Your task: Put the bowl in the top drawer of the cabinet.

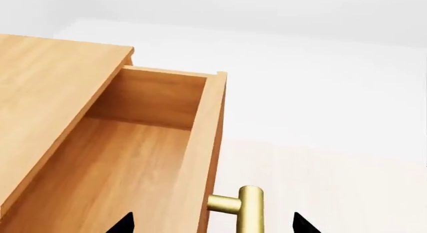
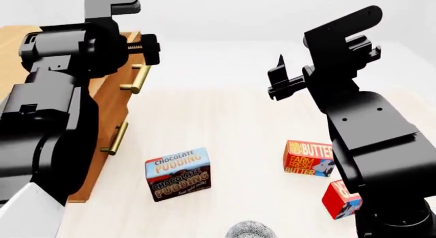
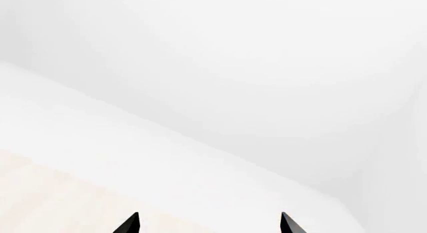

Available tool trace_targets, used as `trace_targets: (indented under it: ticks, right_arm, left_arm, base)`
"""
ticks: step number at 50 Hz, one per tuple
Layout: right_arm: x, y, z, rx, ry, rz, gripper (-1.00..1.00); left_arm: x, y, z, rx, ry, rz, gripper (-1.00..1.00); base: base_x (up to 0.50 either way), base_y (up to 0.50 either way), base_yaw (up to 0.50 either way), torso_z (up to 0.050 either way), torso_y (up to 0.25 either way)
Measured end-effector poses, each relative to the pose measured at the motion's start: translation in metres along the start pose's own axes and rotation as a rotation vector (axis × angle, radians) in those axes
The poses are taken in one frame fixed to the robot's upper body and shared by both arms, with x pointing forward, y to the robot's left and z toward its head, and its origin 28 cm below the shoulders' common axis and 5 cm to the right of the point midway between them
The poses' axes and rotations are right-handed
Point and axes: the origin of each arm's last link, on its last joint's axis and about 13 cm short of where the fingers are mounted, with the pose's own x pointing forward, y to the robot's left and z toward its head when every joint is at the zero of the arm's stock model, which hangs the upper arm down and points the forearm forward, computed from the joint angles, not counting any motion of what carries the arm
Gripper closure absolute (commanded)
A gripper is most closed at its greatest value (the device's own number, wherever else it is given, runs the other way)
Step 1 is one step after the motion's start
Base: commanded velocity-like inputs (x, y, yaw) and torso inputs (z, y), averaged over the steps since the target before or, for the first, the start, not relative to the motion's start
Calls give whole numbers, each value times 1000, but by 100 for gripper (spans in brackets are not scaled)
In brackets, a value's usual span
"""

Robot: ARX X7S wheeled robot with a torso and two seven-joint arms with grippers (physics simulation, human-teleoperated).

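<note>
At the bottom edge of the head view, only the top arc of the bowl (image 2: 249,230) shows, a speckled grey-white dome cut off by the frame, lying on the pale floor (image 2: 238,125) in front of the pudding box (image 2: 177,173) and well apart from the cabinet (image 2: 102,125). Neither wrist view shows it.

Much of the cabinet is hidden behind the left arm (image 2: 54,120) in the head view; its top drawer (image 2: 134,51) can barely be made out there, just a strip of wood and the upper handle (image 2: 137,78) sticking out past the arm, with the lower handle (image 2: 116,138) beneath it. The left wrist view makes up for that: the top drawer (image 1: 133,158) stands pulled out, its wooden inside bare, the brass handle (image 1: 243,205) on its front. The left gripper (image 1: 212,224) shows only as two black fingertips (image 1: 123,224), spread wide to either side of the drawer front and handle, touching neither as far as can be seen.

The right gripper (image 2: 279,77) is raised above the floor, holding nothing. Its wrist view gives only white wall, a corner of floor and two tips (image 3: 130,224) set well apart.

A butter box (image 2: 309,158) lies near the right arm (image 2: 368,131), which partly covers a red box (image 2: 340,198).
</note>
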Motion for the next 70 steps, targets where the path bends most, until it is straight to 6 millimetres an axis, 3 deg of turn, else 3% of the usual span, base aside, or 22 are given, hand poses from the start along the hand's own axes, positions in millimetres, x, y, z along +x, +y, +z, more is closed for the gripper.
trace_targets:
  ticks: [14,35,70]
  right_arm:
    - [0,1,-4,3,7,5,-100]
    - [-1,1,-7,6,11,10,-100]
    - [-5,-1,-6,10,8,11,-100]
  left_arm:
    - [3,-7,-10,-37,48,-28,-100]
    - [0,-13,-9,-70,74,-76,-100]
    - [-8,-48,-8,-46,96,-204,-100]
  base:
    - [0,0,0,0,0]
    - [0,0,0,0,0]
    - [0,0,0,0,0]
